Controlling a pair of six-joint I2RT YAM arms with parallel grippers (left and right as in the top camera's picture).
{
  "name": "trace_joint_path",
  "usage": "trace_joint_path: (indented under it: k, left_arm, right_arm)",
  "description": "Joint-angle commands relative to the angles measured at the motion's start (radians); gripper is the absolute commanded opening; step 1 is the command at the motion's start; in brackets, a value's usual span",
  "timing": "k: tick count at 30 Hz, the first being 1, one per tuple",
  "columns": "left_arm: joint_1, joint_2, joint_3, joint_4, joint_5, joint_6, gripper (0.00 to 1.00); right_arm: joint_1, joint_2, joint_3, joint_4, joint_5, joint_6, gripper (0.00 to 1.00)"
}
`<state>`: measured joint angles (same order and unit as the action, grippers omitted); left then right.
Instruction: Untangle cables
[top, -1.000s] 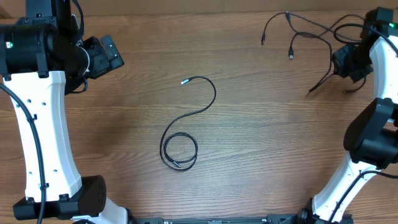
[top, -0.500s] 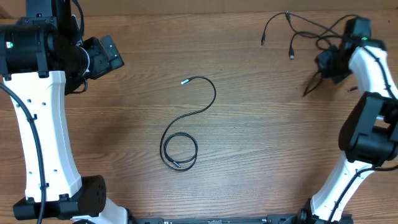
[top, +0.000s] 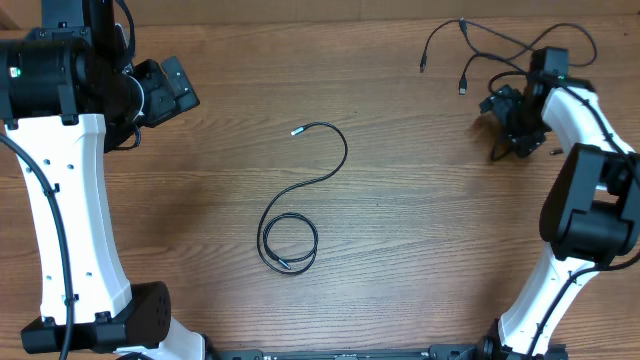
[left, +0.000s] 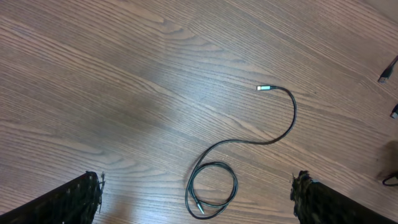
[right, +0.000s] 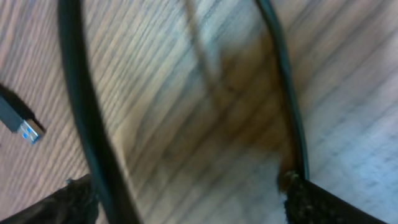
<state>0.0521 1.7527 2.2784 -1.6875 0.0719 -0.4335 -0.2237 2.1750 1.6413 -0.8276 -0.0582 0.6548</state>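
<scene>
Overhead view: a brown wood-grain table (top: 420, 230) fills the frame, with wide bare room between the two arms. The left gripper (top: 178, 86) hangs near the far left edge, well apart from any cord. One loose cable (top: 346, 155), thin, black and smooth, lies alone mid-table. It has a silver-tipped plug (top: 296, 131) at one end, then a sweeping curve, then a small round coil (top: 288, 243). The other cables (top: 430, 42) sprawl in a loose tangle near the far right corner, close to the table's back edge. The right gripper (top: 508, 122) sits at the tangle's near side.

Left wrist view: two dark, rough-textured fingers (left: 78, 199) stand spread wide at the lower corners, released and holding nothing. The loose cable lies ahead of and between them, its coil nearest the fingertips.

Right wrist view, blurred and very close: these fingers (right: 320, 202) are spread apart too, clasping nothing. Two black strands (right: 87, 124) cross the wood ahead of them. The thinner one reaches down to one fingertip; whether it touches cannot be told. A small blue-tipped plug (right: 22, 127) lies off to the side of the other finger, a plug the overhead view shows too.
</scene>
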Motion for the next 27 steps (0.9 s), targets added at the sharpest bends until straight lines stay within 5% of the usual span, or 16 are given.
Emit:
trace_joint_path:
  k: [1, 9, 16, 27]
  left_arm:
    - [-0.007, 0.002, 0.006, -0.002, 0.006, 0.019, 1.00]
    - [-0.007, 0.002, 0.006, -0.002, 0.000, 0.019, 1.00]
    - [-0.007, 0.002, 0.006, -0.001, 0.000, 0.019, 0.99]
    - [-0.007, 0.002, 0.006, -0.002, 0.001, 0.019, 1.00]
  right_arm:
    - [-0.043, -0.011, 0.146, -0.055, 0.003, 0.003, 0.97]
    - [-0.069, -0.011, 0.461, -0.214, -0.034, 0.002, 0.97]
    - [-0.006, -0.005, 0.505, -0.089, -0.240, 0.002, 0.84]
    - [0.185, 0.124, 0.505, -0.019, 0.132, -0.114, 0.73]
